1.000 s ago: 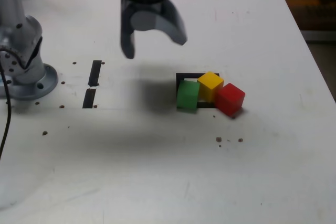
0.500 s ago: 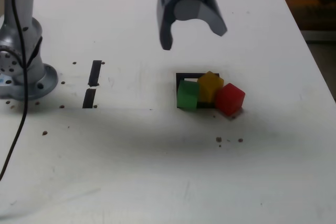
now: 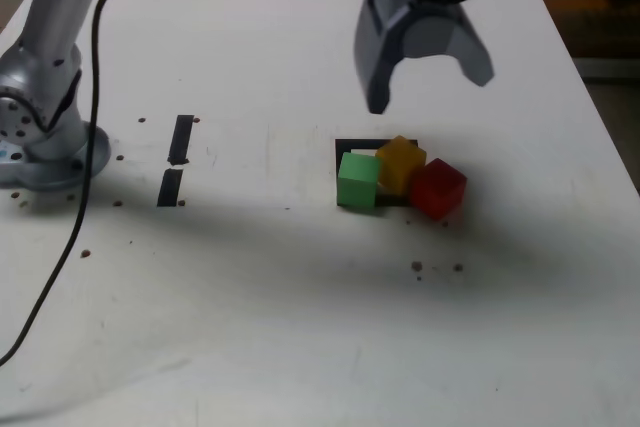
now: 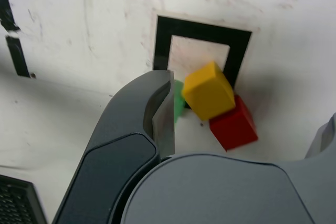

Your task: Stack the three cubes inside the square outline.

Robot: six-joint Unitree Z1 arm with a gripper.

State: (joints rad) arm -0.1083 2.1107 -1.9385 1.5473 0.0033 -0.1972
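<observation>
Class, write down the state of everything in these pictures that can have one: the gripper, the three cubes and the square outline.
Grey two-fingered gripper: open, empty, above the table.
Small matte green cube: not held, unstacked, over the outline's edge.
Small matte yellow cube: not held, askew to the outline.
Small matte red cube: not held, outside the outline.
Black square outline: partly covered by cubes.

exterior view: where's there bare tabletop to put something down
Bare tabletop lies between the black strips and the square outline, and in front of the cubes. It is crowded at the outline, where the green, yellow and red cubes bunch.
</observation>
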